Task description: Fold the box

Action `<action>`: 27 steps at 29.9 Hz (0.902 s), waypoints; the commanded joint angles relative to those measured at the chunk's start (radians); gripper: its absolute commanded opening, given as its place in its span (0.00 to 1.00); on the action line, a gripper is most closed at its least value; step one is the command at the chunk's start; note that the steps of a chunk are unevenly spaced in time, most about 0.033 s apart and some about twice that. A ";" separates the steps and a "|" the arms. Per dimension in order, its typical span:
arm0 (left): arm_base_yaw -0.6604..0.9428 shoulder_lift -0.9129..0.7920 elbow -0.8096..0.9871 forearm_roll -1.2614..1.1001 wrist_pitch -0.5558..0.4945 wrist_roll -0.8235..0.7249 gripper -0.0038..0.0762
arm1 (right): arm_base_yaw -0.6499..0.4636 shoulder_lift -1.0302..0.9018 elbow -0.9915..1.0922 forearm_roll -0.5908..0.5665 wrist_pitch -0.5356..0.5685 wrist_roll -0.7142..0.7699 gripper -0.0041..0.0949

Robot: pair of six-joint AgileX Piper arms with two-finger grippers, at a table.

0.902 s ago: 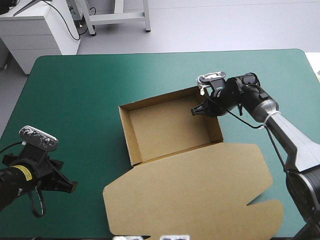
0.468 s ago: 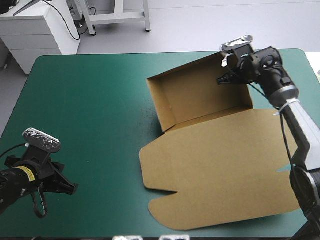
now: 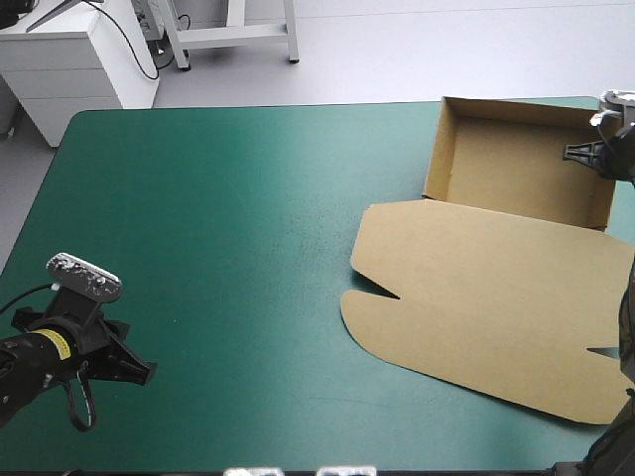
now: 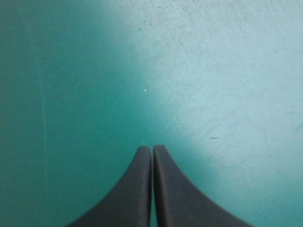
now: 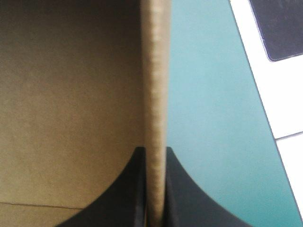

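The brown box (image 3: 506, 164) stands as an open tray at the table's far right corner, its lid (image 3: 496, 297) lying flat toward the near side. My right gripper (image 3: 585, 154) is shut on the tray's right wall. In the right wrist view that wall (image 5: 155, 94) runs straight ahead between the black fingers (image 5: 180, 189), the tray's inside on one side and teal-green cover on the other. My left gripper (image 3: 139, 372) hovers near the table's near left corner, shut and empty; in the left wrist view the gripper (image 4: 152, 150) has only bare cover ahead.
The teal-green table (image 3: 228, 228) stretches bare between the two arms. The lid's right part reaches the high view's right edge (image 3: 627, 258). In the right wrist view the table's edge (image 5: 251, 71) lies close beside the held wall, with pale floor beyond.
My right gripper has dragged the box from mid-table to the far right corner, turning it as it went. The left arm has barely moved.
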 commanded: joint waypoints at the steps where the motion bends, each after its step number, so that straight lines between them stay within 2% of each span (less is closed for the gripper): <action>1: -0.002 -0.002 -0.023 0.004 -0.052 -0.008 0.04 | -0.077 -0.028 -0.034 -0.003 -0.078 -0.002 0.02; 12: -0.002 -0.002 -0.023 0.004 -0.054 -0.010 0.04 | -0.221 0.016 -0.034 -0.001 -0.143 -0.007 0.02; 19: -0.002 -0.002 -0.023 0.004 -0.068 -0.010 0.04 | -0.238 0.062 -0.034 0.006 -0.156 -0.002 0.05; 22: -0.002 -0.002 -0.023 0.004 -0.068 -0.010 0.04 | -0.238 0.063 -0.034 0.006 -0.199 -0.014 0.20; 24: -0.002 -0.002 -0.023 0.004 -0.068 -0.010 0.04 | -0.238 0.063 -0.034 -0.011 -0.227 -0.014 0.35; 27: -0.002 -0.002 -0.023 0.004 -0.070 -0.010 0.04 | -0.238 0.061 -0.057 -0.025 -0.248 -0.009 0.64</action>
